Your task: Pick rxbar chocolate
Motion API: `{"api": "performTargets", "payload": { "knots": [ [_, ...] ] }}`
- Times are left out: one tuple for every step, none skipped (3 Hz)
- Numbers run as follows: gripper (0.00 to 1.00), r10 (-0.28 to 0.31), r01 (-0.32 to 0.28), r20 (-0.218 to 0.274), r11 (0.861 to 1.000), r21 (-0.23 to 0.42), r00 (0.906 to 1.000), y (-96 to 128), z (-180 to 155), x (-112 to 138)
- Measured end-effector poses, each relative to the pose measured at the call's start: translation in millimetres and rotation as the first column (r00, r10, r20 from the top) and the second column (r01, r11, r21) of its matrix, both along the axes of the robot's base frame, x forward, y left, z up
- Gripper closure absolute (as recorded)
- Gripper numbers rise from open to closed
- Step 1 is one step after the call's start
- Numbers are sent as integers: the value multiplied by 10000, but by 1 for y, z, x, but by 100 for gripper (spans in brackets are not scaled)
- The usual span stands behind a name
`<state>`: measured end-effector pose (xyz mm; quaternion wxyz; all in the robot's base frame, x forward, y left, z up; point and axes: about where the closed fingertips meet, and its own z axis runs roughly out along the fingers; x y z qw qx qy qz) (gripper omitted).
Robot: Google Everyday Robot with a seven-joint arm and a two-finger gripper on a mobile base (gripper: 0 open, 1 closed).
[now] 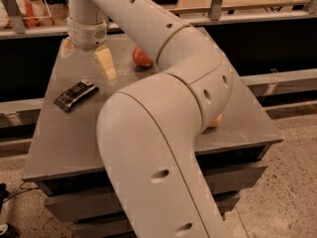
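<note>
Currently, you will find the gripper (pixel 88 61) at the far left part of the table (pixel 54 148), hanging from the wrist above the surface. Its jaws stand wide apart. One pale finger (pixel 106 64) shows in full, pointing down and to the right. The other finger shows only as a pale tip at the left of the wrist housing, which hides the rest of it. Nothing is between the jaws.

Locate the rxbar chocolate (pixel 75 94) on the left side of the table. It lies flat, set diagonally, near the gripper but apart from it, on the side closer to the camera. Its dark wrapper carries light markings, which you cannot read in this view.

Note the following obstructions:
- The arm (pixel 163 133) fills the middle and lower part of the view and covers much of the table's centre and front edge.
- The red apple (pixel 141 57) sits to the right of the gripper. The upper arm link cuts off its right side.
- The orange round fruit (pixel 215 120) shows only as a small sliver at the arm's elbow, near the table's right edge.

At the upper left, behind the rail (pixel 15 14), orange and white shapes appear; you cannot identify them.
</note>
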<state>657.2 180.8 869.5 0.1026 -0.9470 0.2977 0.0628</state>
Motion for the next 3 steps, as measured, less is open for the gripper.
{"api": "performTargets", "payload": {
  "knots": [
    [0, -34, 35, -533, 10000, 15, 9986, 4, -6, -17],
    [0, -18, 39, -1153, 9998, 178, 9933, 14, -14, -32],
    [0, -13, 81, -1706, 9992, 397, 9853, 21, -23, -39]
  ]
}}
